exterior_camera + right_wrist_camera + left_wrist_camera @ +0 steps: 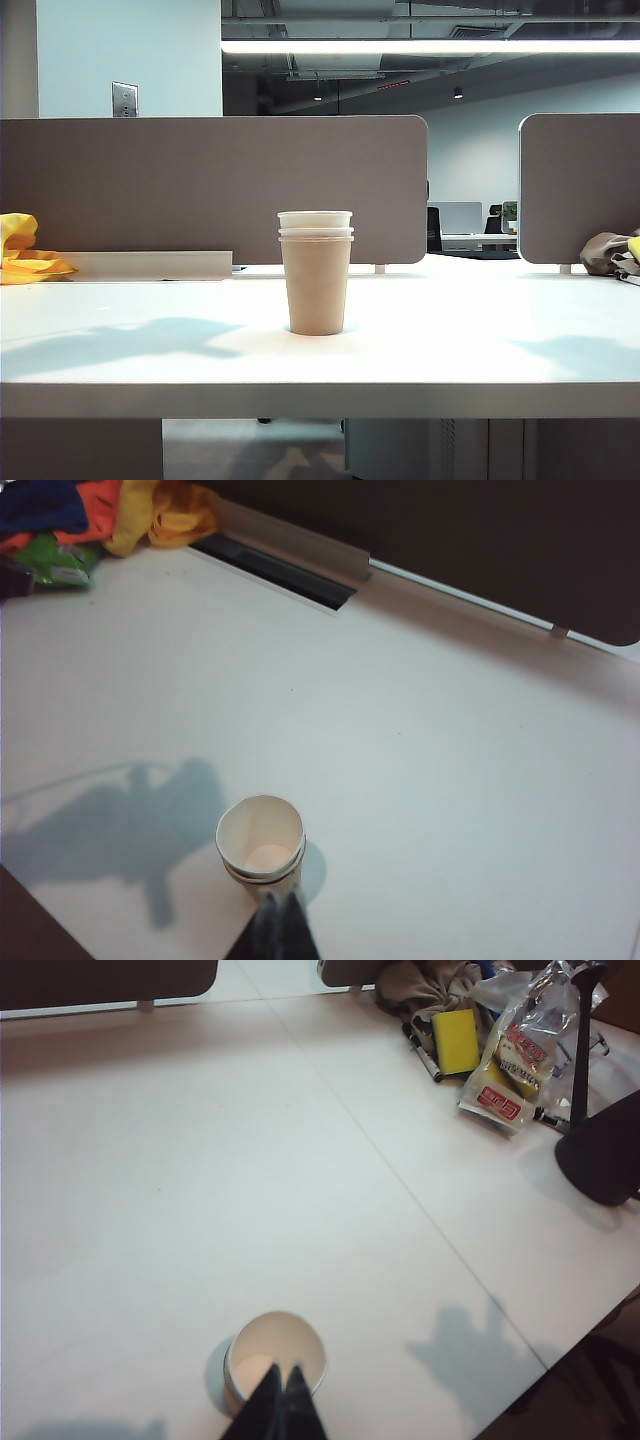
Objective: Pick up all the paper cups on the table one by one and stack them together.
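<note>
**3 cups nested, stacking looks done**

The 3 tapered paper cups (pixel 316 272) (beige-tan outermost, 2 white rims showing above it) stand as 1 upright stack on the flat white desk (pixel 120 370), near the middle of its front edge. No loose cup shows in any view, so nothing appears left to pick up. The left gripper (pixel 280 1405) and right gripper (pixel 279 925) both hang above the stack, jaws closed and empty.
</note>
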Controlling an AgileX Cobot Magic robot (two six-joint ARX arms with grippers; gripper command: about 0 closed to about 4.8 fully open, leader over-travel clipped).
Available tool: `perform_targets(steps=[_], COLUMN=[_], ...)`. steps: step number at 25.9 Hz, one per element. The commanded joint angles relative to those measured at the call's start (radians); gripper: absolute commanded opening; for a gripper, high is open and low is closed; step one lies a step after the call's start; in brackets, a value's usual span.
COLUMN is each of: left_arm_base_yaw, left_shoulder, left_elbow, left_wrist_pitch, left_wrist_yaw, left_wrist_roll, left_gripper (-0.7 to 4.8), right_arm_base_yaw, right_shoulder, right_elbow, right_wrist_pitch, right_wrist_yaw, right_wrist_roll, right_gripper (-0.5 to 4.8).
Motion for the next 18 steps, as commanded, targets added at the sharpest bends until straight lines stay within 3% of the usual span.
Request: perform_targets(steps=[1, 10, 18], left_arm_base_yaw=[0.000, 0.001, 0.001], left_shoulder=[-0.074, -0.360, -0.519], left_elbow=[-0.076, -0.391, -0.561], left_wrist_pitch=[0.043, 0.193, 0.270], left_wrist_yaw=[-0.008, -0.062, -0.111], left_wrist_roll=[0.016, 0.020, 0.020], left_gripper=[-0.05, -0.05, -0.05], right_arm_base_yaw=[0.000, 0.000, 0.000], right_shoulder=[-0.093, -0.440, -0.605], right_elbow=[-0.098, -0.465, -0.584], right_wrist_pitch=[0.071, 0.307, 0.336], right_wrist_yaw=[0.002, 0.026, 0.093], right_wrist_roll=[0.002, 0.002, 0.010], right_gripper=[-0.09, -0.09, -0.09])
